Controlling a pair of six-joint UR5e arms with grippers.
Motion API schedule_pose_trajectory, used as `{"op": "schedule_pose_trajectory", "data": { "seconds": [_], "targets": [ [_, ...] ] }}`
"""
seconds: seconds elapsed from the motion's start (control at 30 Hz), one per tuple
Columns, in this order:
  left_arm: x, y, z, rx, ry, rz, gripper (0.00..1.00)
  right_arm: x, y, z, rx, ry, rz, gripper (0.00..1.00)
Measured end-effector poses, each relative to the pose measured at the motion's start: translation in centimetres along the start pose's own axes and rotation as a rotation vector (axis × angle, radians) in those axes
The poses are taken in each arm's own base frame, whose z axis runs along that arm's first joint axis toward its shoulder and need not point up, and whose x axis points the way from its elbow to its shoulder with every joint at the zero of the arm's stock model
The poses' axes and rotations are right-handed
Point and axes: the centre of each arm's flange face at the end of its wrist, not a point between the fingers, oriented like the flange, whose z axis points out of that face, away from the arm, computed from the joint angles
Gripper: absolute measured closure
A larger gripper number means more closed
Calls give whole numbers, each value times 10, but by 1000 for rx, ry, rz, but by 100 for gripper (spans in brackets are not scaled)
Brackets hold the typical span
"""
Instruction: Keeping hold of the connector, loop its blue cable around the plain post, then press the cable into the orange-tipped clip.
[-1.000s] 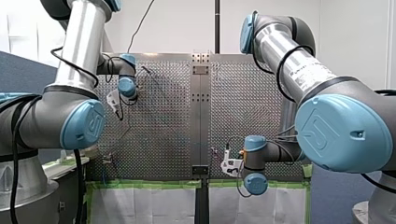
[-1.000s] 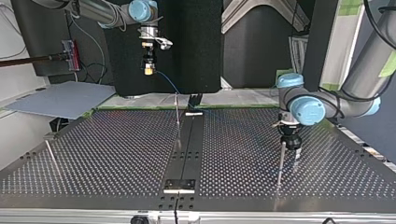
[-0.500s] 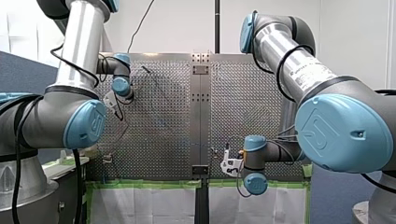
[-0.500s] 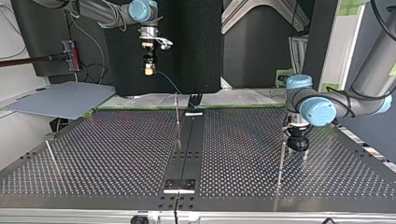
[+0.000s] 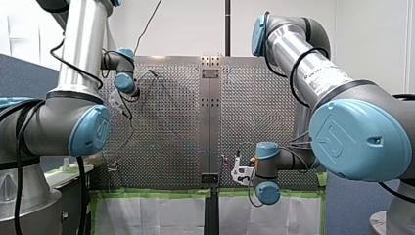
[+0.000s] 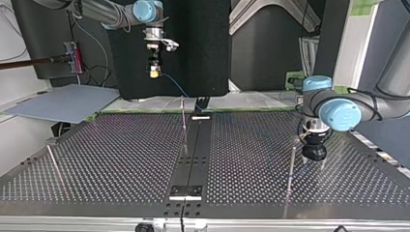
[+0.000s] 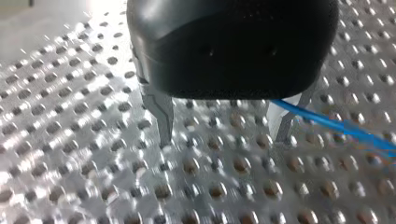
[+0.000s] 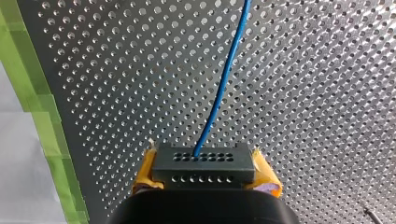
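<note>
My right gripper (image 8: 204,158) has its yellow pads (image 8: 144,172) shut on the black connector (image 8: 204,171). The blue cable (image 8: 224,79) leaves the connector and runs out over the perforated table. In the top view this gripper (image 6: 154,71) hangs high beyond the table's far edge, and the cable (image 6: 176,89) slopes down to the table. My left gripper (image 7: 222,140) stands open just above the plate, nothing between its metal fingers (image 7: 161,116). The cable (image 7: 336,126) passes one finger on the outside. In the top view it (image 6: 314,160) is just right of a thin post (image 6: 290,171).
A second thin post (image 6: 184,123) stands by the dark centre strip (image 6: 193,159), and a third (image 6: 54,162) leans at the top view's left. Green tape (image 8: 42,121) lines the table's edge. A grey board (image 6: 63,102) lies off the far left corner.
My left gripper has moved toward the top view's right, from the post's top to its right side. My right gripper with the connector has stayed still.
</note>
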Motion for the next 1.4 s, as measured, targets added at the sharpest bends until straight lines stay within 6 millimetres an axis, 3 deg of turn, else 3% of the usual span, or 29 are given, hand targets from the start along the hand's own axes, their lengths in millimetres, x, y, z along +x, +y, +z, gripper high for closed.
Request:
{"op": "schedule_pose_trajectory", "data": {
  "seconds": [0.5, 0.87, 1.27, 1.4],
  "targets": [
    [6, -1, -17, -29, 141, 12, 0, 0, 0, 0, -1, -3, -1, 100],
    [-16, -8, -34, -86, 118, 42, 0, 0, 0, 0, -2, -3, -1, 100],
    [-2, -12, -47, -56, 177, 57, 0, 0, 1, 0, -4, 1, 0, 100],
    [-9, -13, -55, -69, 151, 75, 0, 0, 1, 0, -4, 3, 0, 100]
  ]
}}
